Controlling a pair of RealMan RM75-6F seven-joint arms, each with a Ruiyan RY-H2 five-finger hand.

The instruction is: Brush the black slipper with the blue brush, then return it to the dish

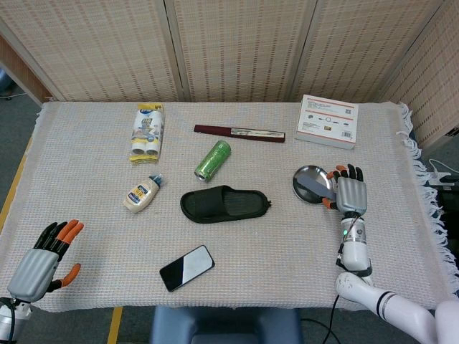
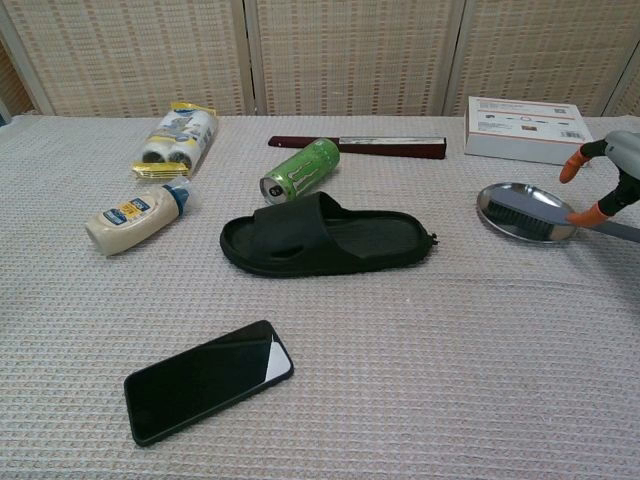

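Note:
The black slipper (image 1: 224, 203) (image 2: 325, 235) lies mid-table, sole down. To its right stands the metal dish (image 1: 307, 188) (image 2: 500, 200) with the blue brush (image 1: 314, 182) (image 2: 530, 212) lying in it, its handle (image 2: 620, 232) pointing right over the rim. My right hand (image 1: 351, 195) (image 2: 612, 170) hovers over that handle, fingers spread, the thumb tip (image 2: 588, 213) close by the handle; nothing is gripped. In the head view the hand hides most of the handle. My left hand (image 1: 41, 262) hovers open at the table's near left corner, seen only in the head view.
A green can (image 1: 213, 159) lies just behind the slipper, and a mayonnaise bottle (image 1: 141, 193) to its left. A phone (image 1: 186, 267) lies near the front edge. At the back are a yellow packet (image 1: 147, 132), a dark red case (image 1: 239, 132) and a white box (image 1: 328, 131).

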